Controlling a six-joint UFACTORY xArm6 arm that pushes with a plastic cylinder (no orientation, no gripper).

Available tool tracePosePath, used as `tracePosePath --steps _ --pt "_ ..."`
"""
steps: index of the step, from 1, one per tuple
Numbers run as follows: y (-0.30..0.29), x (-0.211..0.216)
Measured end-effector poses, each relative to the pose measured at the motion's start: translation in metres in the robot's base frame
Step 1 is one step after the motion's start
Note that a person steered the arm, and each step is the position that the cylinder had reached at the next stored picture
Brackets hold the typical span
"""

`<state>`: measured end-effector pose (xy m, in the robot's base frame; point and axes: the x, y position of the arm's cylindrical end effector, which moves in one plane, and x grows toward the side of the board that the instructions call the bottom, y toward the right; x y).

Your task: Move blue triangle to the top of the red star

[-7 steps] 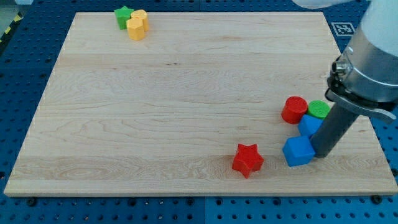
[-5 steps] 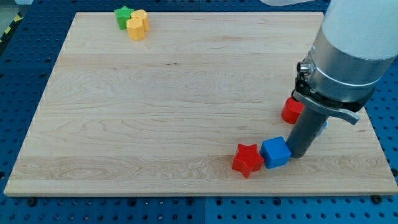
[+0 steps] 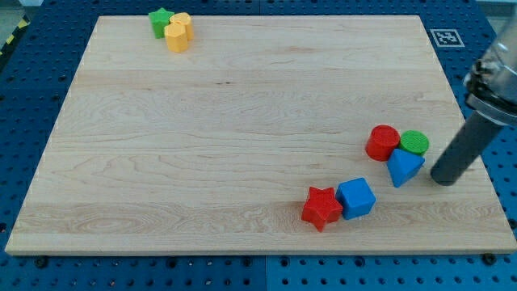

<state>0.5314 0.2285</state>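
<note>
The blue triangle [image 3: 403,167] lies near the view's right edge of the wooden board [image 3: 202,121], just below a red cylinder [image 3: 383,143] and a green cylinder [image 3: 414,143]. The red star [image 3: 321,208] sits lower and to the left, touching a blue cube [image 3: 356,198] on its right. My tip [image 3: 443,179] rests on the board just right of the blue triangle, a small gap apart from it.
A green star [image 3: 160,20] and two yellow blocks [image 3: 178,32] cluster at the view's top left. The board's right edge is close to my tip. A fiducial tag [image 3: 446,36] lies off the board at top right.
My tip pushed the blue cube left against the red star, then drew back to the right of the blue triangle. The triangle, hidden behind the rod before, now shows.
</note>
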Motion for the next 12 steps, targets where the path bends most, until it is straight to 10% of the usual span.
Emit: tracePosePath --steps 12 --pt "-0.052 -0.009"
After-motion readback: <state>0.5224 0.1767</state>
